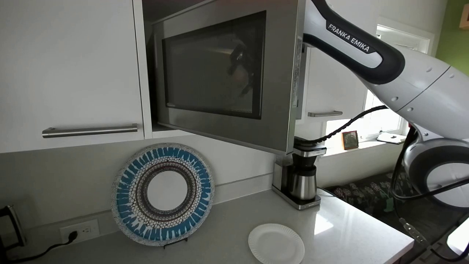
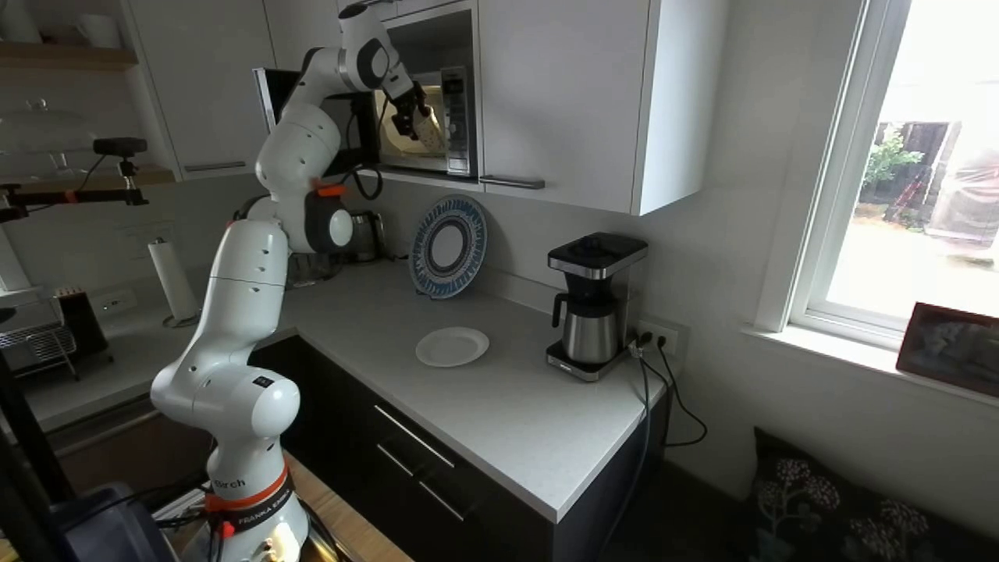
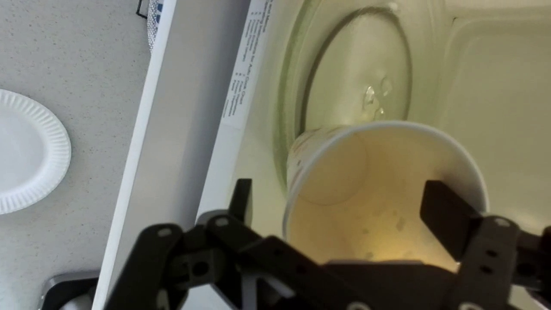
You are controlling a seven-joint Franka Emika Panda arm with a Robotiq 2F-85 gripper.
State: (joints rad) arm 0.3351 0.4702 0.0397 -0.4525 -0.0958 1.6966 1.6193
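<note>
Cup (image 3: 379, 189), mouth twd fingers (image 3: 445, 215): 1 inside rim, 1 outside.

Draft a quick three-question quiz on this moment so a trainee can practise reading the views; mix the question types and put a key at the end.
1. Multiple choice: in the wrist view, how do the jaws stand?
A) pressed together
B) apart
C) out of the picture
2. True or false: the wrist view looks into the open mouth of the cup.
3. Short answer: which appliance has its door swung open?

Key:
1. B; a clear gap shows between them.
2. True; the inside of the cup faces the camera.
3. The microwave.
</note>
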